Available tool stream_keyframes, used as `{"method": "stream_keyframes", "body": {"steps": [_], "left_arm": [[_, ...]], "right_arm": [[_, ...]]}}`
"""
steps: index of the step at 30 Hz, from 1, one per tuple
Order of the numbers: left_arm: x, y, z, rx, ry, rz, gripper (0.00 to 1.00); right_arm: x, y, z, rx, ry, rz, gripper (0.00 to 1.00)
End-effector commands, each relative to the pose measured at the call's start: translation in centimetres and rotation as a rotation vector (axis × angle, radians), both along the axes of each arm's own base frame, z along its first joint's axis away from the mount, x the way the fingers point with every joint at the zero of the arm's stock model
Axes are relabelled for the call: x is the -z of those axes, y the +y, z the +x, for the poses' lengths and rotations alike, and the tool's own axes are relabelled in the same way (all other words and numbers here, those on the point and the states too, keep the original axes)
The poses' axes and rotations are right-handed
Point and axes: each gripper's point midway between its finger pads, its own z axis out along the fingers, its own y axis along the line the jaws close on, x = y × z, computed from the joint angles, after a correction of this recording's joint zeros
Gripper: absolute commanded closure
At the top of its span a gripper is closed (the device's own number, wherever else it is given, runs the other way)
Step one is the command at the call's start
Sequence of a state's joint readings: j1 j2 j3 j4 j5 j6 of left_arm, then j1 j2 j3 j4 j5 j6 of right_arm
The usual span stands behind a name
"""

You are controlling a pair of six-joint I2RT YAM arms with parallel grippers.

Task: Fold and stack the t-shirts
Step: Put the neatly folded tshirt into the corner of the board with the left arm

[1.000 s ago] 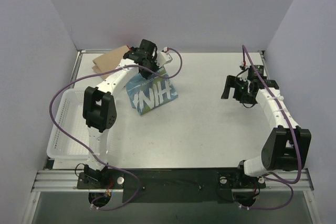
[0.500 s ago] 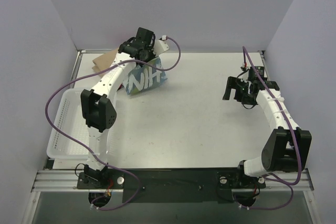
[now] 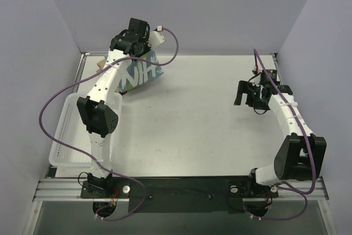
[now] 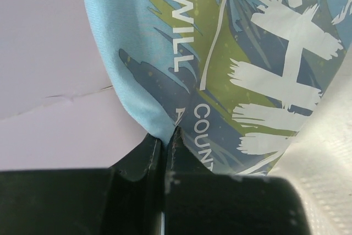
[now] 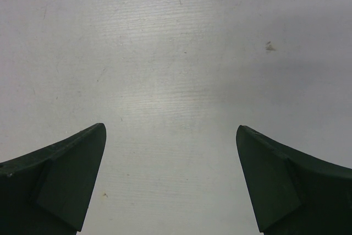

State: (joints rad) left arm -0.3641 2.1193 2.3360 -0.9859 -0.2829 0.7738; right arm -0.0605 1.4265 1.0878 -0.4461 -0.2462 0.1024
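A folded light blue t-shirt (image 3: 140, 73) with white lettering and yellow-green accents hangs at the table's far left corner. My left gripper (image 3: 142, 49) is shut on its upper edge. In the left wrist view the black jaws (image 4: 165, 138) pinch a fold of that blue cloth (image 4: 236, 64), which spreads away from them. A sliver of a tan t-shirt (image 3: 101, 64) shows behind the left arm, mostly hidden. My right gripper (image 3: 245, 93) hovers over the right side of the table. It is open (image 5: 170, 130), with only bare table between its fingers.
A white mesh basket (image 3: 67, 136) sits along the left edge of the table (image 3: 209, 136), beside the left arm's lower links. Purple cables loop off both arms. Grey walls close in the back and both sides.
My left gripper has carried the blue t-shirt up and to the far left, from mid-left of the table toward the back corner, over the tan t-shirt. The right arm has stayed still.
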Motion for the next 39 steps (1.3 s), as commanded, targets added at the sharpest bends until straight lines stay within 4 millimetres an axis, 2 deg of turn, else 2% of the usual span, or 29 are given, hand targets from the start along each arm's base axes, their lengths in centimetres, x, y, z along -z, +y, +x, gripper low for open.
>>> {"method": "stream_keyframes", "body": {"steps": [1,3,9,10,11,12,19,24,29,34,37,39], "left_arm": [[-5.5,2.7,1.4,-0.04,-0.158,0.003,1.0],[-4.9,3.7,2.6,-0.056,-0.16,-0.012,1.0],[0.1,6.8,6.2,-0.139,-0.107,-0.058,1.0],[-0.1,7.6,7.0,-0.158,-0.141,-0.054,1.0],[0.7,7.9,7.7,-0.163,-0.141,-0.049,1.0],[0.3,8.3,8.5,-0.162,-0.174,-0.049,1.0],[2.9,9.2,12.2,-0.175,-0.238,0.034,1.0],[3.6,10.5,13.4,-0.192,-0.27,0.069,1.0],[5.3,12.7,14.4,-0.234,-0.267,0.114,1.0],[6.6,13.8,14.5,-0.245,-0.25,0.131,1.0],[6.5,14.5,14.6,-0.284,-0.272,0.143,0.97],[6.1,15.2,14.7,-0.322,-0.3,0.162,0.31]], "right_arm": [[-0.7,-0.6,-0.4,0.005,-0.018,-0.025,0.0],[-0.7,-0.6,-0.4,0.005,-0.017,-0.025,0.0],[-0.9,-0.7,-0.4,0.001,-0.022,-0.034,0.0],[-0.9,-0.7,-0.4,0.0,-0.022,-0.032,0.0],[-0.9,-0.7,-0.4,-0.001,-0.023,-0.031,0.0],[-0.9,-0.7,-0.4,0.002,-0.023,-0.03,0.0],[-1.0,-0.6,-0.4,-0.003,-0.016,-0.027,0.0],[-0.6,-0.7,-0.6,-0.003,-0.007,-0.033,0.0],[-0.6,-0.6,-0.4,-0.005,-0.001,-0.029,0.0],[-0.6,-0.6,-0.3,-0.01,0.003,-0.027,0.0],[-0.6,-0.5,-0.2,-0.01,0.003,-0.021,0.0],[-0.6,-0.4,-0.3,-0.012,0.005,-0.018,0.0]]}}
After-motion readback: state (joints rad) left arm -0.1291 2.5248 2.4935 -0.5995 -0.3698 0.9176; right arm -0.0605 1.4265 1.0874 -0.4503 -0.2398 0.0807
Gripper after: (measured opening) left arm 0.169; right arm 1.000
